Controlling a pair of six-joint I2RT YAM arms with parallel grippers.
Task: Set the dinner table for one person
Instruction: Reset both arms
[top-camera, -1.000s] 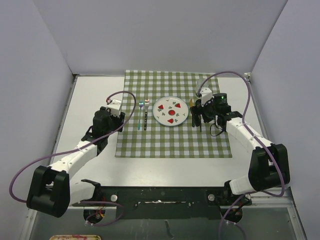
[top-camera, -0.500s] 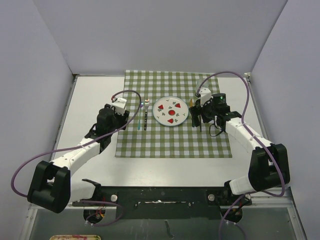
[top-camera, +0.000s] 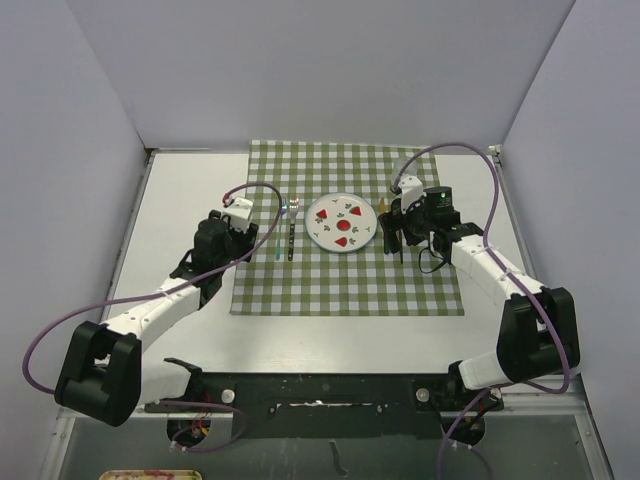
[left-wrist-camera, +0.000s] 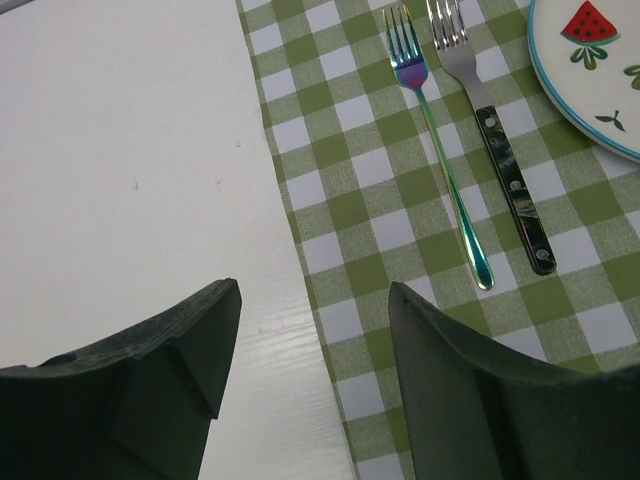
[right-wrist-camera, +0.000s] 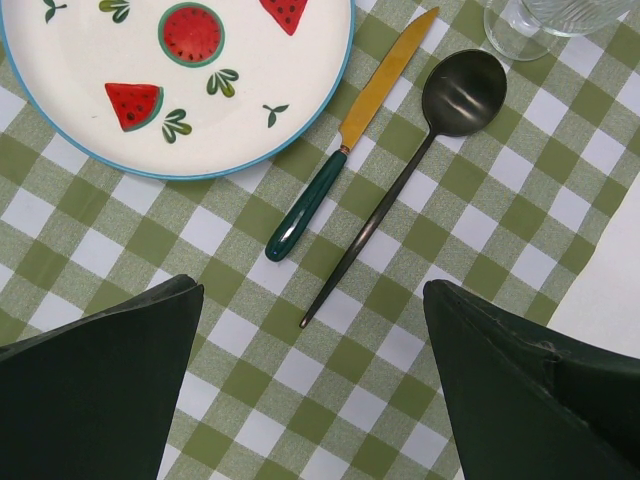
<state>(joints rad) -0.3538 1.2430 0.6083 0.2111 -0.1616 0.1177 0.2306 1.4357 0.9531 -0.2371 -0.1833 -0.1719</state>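
- Movement slight: left hand (left-wrist-camera: 312, 300) edged nearer the forks (left-wrist-camera: 405, 50), jaws apart, empty.
- Right hand (right-wrist-camera: 312, 295) unmoved, wide open, empty.
- Setting appears complete.

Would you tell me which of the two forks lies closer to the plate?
The black-handled silver fork; the iridescent fork lies on its other side, farther from the plate.

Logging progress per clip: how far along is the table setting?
Looks done: plate on the cloth, forks on its left, knife, spoon and glass on its right. In hand: nothing; left claw and right claw open, empty. Left: seemingly only withdrawing the arms.
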